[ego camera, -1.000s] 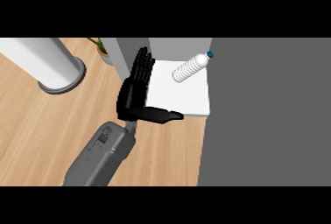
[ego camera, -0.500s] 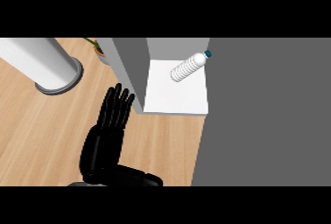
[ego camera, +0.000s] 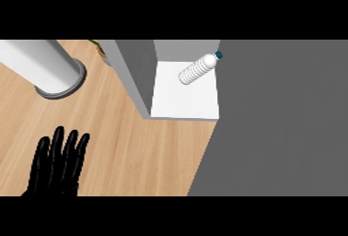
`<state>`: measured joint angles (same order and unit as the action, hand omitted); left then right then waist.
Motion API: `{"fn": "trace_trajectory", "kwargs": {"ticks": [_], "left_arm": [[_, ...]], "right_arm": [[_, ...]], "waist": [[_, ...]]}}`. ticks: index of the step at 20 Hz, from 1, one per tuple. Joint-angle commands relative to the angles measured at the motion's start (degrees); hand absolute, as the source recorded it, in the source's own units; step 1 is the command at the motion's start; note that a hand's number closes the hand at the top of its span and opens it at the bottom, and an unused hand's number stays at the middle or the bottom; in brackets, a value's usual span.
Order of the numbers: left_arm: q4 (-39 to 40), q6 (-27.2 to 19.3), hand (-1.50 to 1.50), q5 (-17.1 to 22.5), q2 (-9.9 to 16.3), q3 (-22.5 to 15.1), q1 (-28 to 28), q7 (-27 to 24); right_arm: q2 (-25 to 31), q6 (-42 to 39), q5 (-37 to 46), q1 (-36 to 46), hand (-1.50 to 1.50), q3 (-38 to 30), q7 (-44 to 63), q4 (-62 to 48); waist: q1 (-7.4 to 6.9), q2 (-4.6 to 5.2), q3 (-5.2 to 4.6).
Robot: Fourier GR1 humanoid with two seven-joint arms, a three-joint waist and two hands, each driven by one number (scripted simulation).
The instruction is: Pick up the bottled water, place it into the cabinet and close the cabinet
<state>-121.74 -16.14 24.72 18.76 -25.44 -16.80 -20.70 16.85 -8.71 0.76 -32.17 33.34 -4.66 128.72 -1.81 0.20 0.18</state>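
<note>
Your left hand (ego camera: 58, 166) sits at seven o'clock, fingers straight. The bottle (ego camera: 198, 69) lies tilted in the cabinet (ego camera: 185, 99) at one o'clock, seemingly on its shelf.

Clear ribbed bottled water (ego camera: 198, 69) with a blue cap, lying tilted on its side on the white shelf of the open cabinet (ego camera: 185, 102), cap toward the back.

No readable text, label or number shows anywhere
</note>
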Motion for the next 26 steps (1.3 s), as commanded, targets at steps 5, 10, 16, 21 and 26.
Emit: {"fn": "trace_trajectory", "kwargs": {"ticks": [5, 10, 16, 21, 26], "left_arm": [[-7.74, 7.58, -1.50, 7.41, 6.73, 8.73, -14.60, -4.45], [-8.72, 13.50, -1.50, 12.98, 8.97, 13.65, -19.16, -5.44], [-12.22, 17.43, -1.50, 18.87, 11.06, 21.03, -23.98, -5.69], [-11.54, 23.17, -1.50, 20.42, 11.90, 24.96, -29.08, -7.57], [-8.45, 31.40, -1.50, 25.81, 12.05, 30.88, -33.52, -9.31]], "right_arm": [[-3.68, 0.33, 7.33, 6.36, 1.50, 12.20, 8.92, 5.59], [-8.88, 1.55, 10.67, 11.63, 1.50, 16.44, 14.81, 2.86], [-16.38, 2.63, 7.64, 16.84, 1.50, 16.34, 19.95, -2.72], [-16.67, 12.42, 4.00, 25.09, 1.50, 17.61, 23.33, -4.57], [-16.77, 18.63, -1.31, 38.86, 1.50, 13.30, 28.84, -9.52]], "waist": [[-0.15, -0.51, -0.36], [-0.88, -0.40, -0.42], [-1.06, -0.23, -0.32], [-0.82, -0.39, -0.27], [-0.64, -0.25, -0.27]]}}
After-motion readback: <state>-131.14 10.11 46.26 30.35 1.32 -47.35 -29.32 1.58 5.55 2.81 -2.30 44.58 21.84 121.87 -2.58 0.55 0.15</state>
